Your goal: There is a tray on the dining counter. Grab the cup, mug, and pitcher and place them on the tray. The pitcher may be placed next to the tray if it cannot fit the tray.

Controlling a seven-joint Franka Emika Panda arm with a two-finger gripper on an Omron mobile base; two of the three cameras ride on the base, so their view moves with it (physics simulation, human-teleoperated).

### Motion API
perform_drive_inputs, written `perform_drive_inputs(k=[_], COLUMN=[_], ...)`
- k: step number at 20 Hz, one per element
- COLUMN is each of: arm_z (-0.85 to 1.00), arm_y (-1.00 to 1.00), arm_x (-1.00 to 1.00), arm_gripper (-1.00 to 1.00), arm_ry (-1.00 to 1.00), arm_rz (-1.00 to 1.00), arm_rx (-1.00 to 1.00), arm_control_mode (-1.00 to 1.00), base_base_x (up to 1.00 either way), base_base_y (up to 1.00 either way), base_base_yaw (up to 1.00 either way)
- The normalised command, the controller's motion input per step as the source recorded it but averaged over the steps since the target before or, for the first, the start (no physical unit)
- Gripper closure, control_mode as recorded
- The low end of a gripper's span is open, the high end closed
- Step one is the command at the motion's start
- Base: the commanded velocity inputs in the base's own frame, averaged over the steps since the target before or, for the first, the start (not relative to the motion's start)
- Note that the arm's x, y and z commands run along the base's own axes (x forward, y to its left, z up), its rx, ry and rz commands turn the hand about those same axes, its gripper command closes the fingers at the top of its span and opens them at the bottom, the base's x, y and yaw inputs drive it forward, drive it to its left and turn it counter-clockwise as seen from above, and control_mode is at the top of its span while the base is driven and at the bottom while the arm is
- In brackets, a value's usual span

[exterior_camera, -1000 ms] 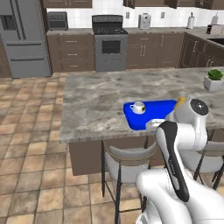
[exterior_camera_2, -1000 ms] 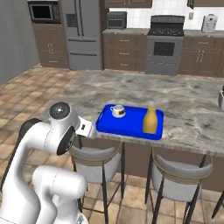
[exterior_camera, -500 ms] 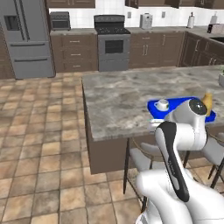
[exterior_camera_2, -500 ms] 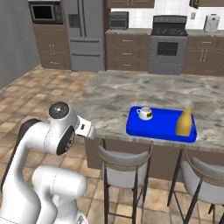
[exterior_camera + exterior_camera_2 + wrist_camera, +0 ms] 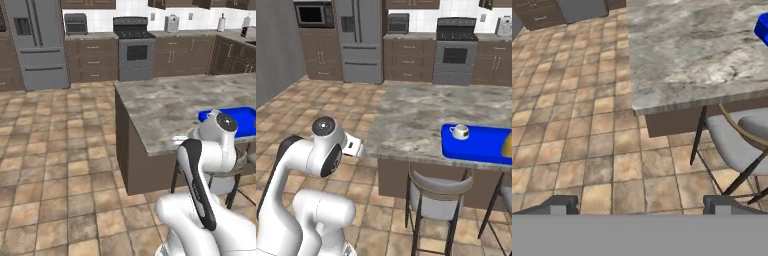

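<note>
The hand view looked down over a corner of the table (image 5: 682,45), its marbled grey-beige top taking up the upper right, over a dark brown base. A sliver of the blue tray (image 5: 762,27) lay on the top at the right edge. Brown tiled floor (image 5: 577,130) spread across the left and lower part. A stool (image 5: 739,142) with a grey seat and thin dark legs stood just beside the table, lower right. The two dark fingers (image 5: 559,205) rose at the bottom, set wide apart, with nothing between them. Dark cabinets (image 5: 542,15) showed at the upper left.
</note>
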Motion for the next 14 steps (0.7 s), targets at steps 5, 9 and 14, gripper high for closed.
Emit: perform_drive_inputs(k=[5, 9, 14], arm_z=[0.0, 0.0, 0.0], arm_y=[0.0, 0.0, 0.0], arm_x=[0.0, 0.0, 0.0], arm_gripper=[-1.0, -1.0, -1.0], arm_ry=[0.0, 0.0, 0.0], arm_rz=[0.0, 0.0, 0.0], arm_rx=[0.0, 0.0, 0.0], arm_control_mode=[1.0, 1.0, 1.0], base_base_x=[0.02, 0.1, 0.43], base_base_y=[0.88, 0.87, 0.76], base_base_yaw=[0.0, -0.01, -0.02])
